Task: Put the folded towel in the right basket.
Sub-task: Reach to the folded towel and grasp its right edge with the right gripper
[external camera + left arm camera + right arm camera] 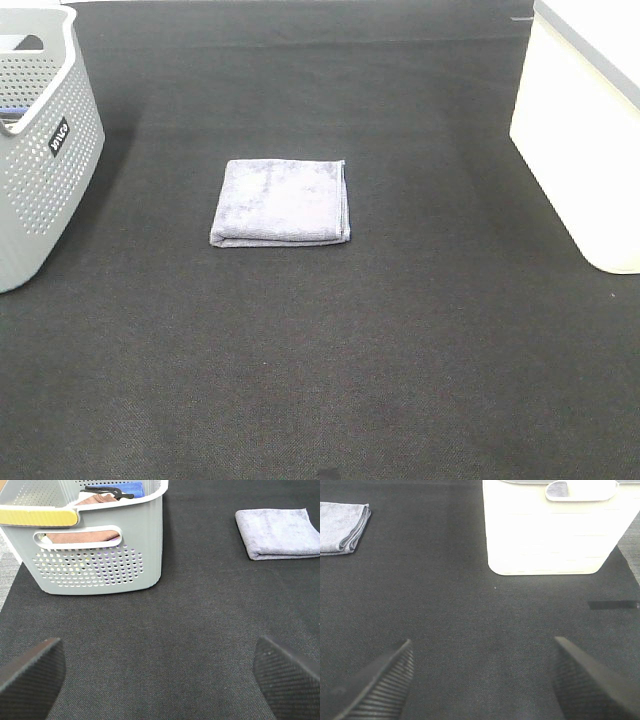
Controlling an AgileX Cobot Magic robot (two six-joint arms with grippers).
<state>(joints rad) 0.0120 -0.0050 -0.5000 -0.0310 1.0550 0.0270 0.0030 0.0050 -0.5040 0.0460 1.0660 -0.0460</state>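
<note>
A folded lavender-grey towel [281, 202] lies flat on the black mat in the middle of the exterior view. It also shows in the left wrist view [278, 532] and the right wrist view [341, 527]. The right basket [583, 125] is white and solid-walled, at the right edge; the right wrist view shows it [550, 535] with a handle slot. My left gripper [160, 672] is open and empty above bare mat. My right gripper [480, 680] is open and empty above bare mat. Neither arm shows in the exterior view.
A grey perforated basket [40, 140] stands at the left edge. In the left wrist view it [100, 545] holds brown cloth, a blue item and a black item. A dark tape mark [612, 604] lies on the mat near the white basket.
</note>
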